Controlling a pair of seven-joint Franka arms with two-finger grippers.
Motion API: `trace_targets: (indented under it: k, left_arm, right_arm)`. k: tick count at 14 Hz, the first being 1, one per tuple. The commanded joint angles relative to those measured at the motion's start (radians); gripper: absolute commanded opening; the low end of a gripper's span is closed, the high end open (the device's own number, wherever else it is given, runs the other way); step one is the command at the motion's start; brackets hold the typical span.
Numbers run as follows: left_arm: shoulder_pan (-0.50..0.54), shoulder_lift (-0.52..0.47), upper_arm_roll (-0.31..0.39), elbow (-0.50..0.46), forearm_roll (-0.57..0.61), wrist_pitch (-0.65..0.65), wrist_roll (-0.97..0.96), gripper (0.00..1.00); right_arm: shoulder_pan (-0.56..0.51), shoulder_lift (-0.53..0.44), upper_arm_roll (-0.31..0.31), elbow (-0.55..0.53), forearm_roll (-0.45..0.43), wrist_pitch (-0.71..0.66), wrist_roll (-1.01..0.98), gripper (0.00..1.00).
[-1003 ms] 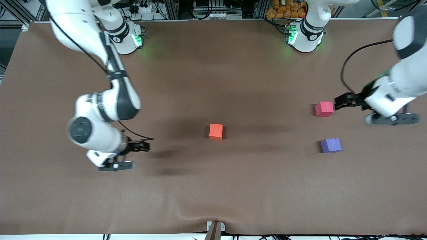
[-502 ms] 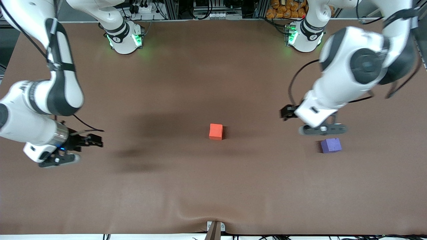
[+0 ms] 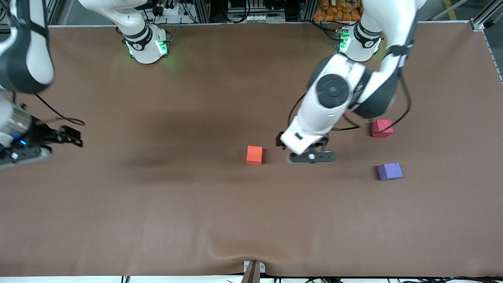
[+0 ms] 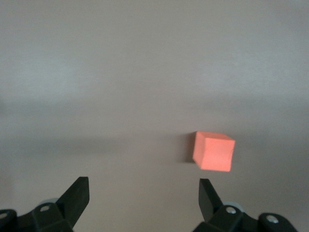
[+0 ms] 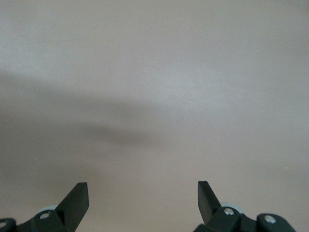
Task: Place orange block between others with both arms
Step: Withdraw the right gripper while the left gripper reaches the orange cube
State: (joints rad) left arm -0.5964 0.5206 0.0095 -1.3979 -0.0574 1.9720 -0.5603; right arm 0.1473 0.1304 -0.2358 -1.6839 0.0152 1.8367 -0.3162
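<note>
Left wrist view catches the orange block — right's only bare table.

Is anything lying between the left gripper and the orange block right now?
No. In the left wrist view the open left gripper faces the orange block across bare brown table. The front view shows the same gap with nothing in it.

even light (soft shadows), wrists hazy

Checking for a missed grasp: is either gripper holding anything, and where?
Nothing is held. Left gripper open near the small orange foam cube; right gripper open over bare table.
</note>
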Motion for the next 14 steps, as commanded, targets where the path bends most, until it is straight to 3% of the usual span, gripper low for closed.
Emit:
trace_targets:
  k: [1,5,8,11,14]
  left_arm:
    - [-0.055,0.093,0.001,0.043,-0.010,0.074,-0.015,1.00]
    - [-0.082,0.163,-0.002,0.048,-0.012,0.172,-0.064,1.00]
    - [-0.112,0.237,0.000,0.091,-0.010,0.215,-0.116,1.00]
    - [-0.138,0.282,0.001,0.092,-0.010,0.275,-0.187,1.00]
    - [-0.155,0.312,0.001,0.091,-0.010,0.298,-0.199,1.00]
  right_arm:
    - [-0.009,-0.083,0.013,-0.013,-0.055,-0.063,-0.004,1.00]
    - [-0.032,-0.127,0.023,0.026,-0.057,-0.160,0.014,1.00]
    - [-0.139,-0.129,0.114,0.059,-0.055,-0.211,0.014,1.00]
    - [-0.150,-0.158,0.131,0.064,-0.057,-0.244,0.052,1.00]
    - [-0.201,-0.199,0.194,0.064,-0.057,-0.303,0.106,1.00]
